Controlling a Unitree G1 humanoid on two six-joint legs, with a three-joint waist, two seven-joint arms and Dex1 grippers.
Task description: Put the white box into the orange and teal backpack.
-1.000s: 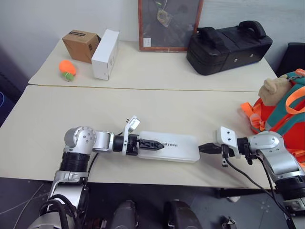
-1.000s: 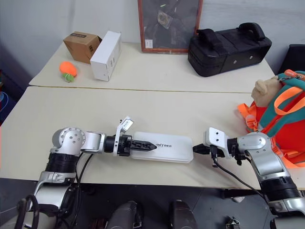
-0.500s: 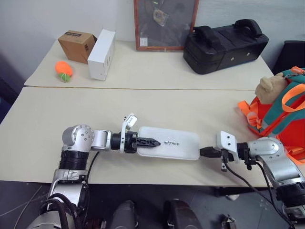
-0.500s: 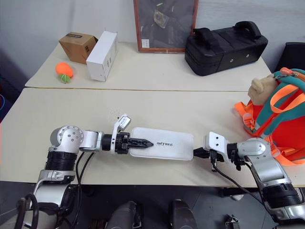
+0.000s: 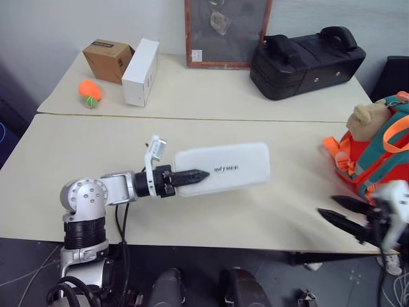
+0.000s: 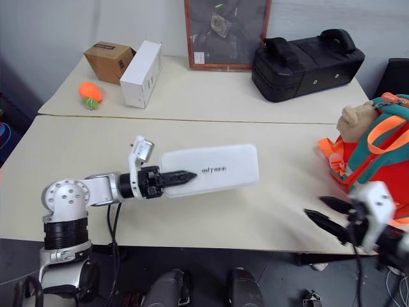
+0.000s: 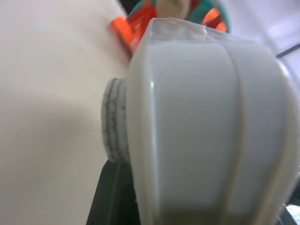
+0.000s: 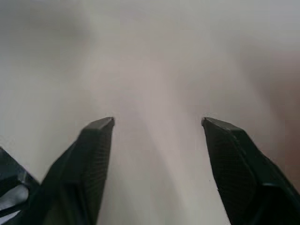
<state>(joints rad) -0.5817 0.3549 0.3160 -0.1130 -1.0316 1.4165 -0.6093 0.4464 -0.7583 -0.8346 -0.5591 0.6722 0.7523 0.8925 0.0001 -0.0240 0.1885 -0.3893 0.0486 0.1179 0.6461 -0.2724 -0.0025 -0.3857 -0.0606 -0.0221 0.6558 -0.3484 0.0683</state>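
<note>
On the far counter (image 5: pixel 211 96), at the left, an orange ball (image 5: pixel 90 93) lies beside a brown carton (image 5: pixel 108 60), and a taller white carton (image 5: pixel 141 71) leans against the brown one. Further right a framed picture (image 5: pixel 227 32) stands against the wall, with a black case (image 5: pixel 307 62) next to it.

On the near counter (image 5: pixel 77 153) the left tool (image 5: pixel 192 176) points to the robot's right, its fingers clamped on the left end of the box (image 5: pixel 223 167). The box appears lifted clear of the counter, with a soft shadow under it, its lettered face up and its long side running left to right. In the left wrist view the box's end (image 7: pixel 206 136) sits right against the camera, a finger (image 7: pixel 110 197) dark under it, and the backpack (image 7: pixel 159 18) shows beyond.

Right of the box lies bare counter, then the right tool (image 5: pixel 345 214) at the near right edge, well apart from the box and holding nothing. Its fingers (image 8: pixel 93 159) stand wide apart over the counter surface. The backpack (image 5: pixel 377 160) sits at the far right of the near counter, just behind that tool, with a tan plush toy (image 5: pixel 367 118) on its top. Whether it is open I cannot tell.
</note>
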